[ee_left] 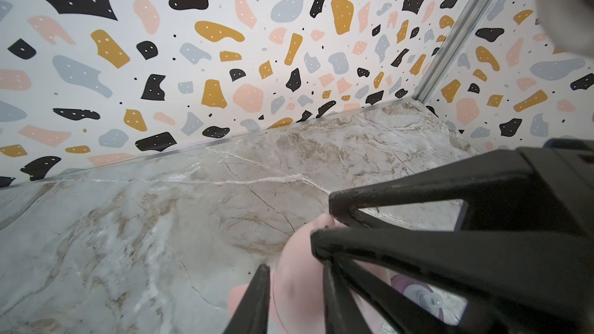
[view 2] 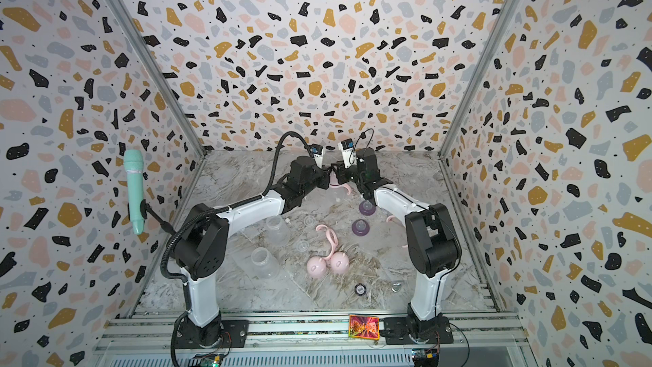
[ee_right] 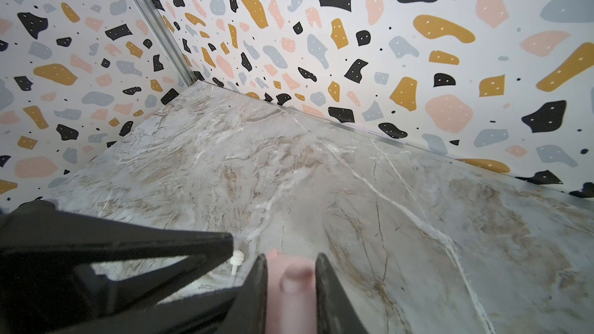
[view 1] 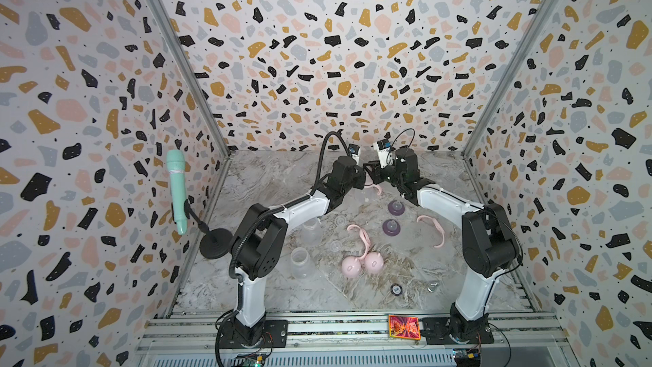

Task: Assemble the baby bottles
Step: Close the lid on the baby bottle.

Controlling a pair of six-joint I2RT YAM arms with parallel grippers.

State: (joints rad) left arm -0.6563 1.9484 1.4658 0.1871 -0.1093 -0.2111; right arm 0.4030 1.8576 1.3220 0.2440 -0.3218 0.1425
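At the back middle of the table, my left gripper and right gripper meet tip to tip over one baby bottle. Its clear body and a pink handle show just below them. In the left wrist view my left gripper is opening around the pink dome cap. My right gripper is part open around the same pink cap. Two clear bottles, two pink caps, two purple collars and two pink handle rings lie loose in front.
A mint-green microphone on a black stand is at the left wall. A round black token and a small metal ring lie near the front. An orange card sits on the front rail.
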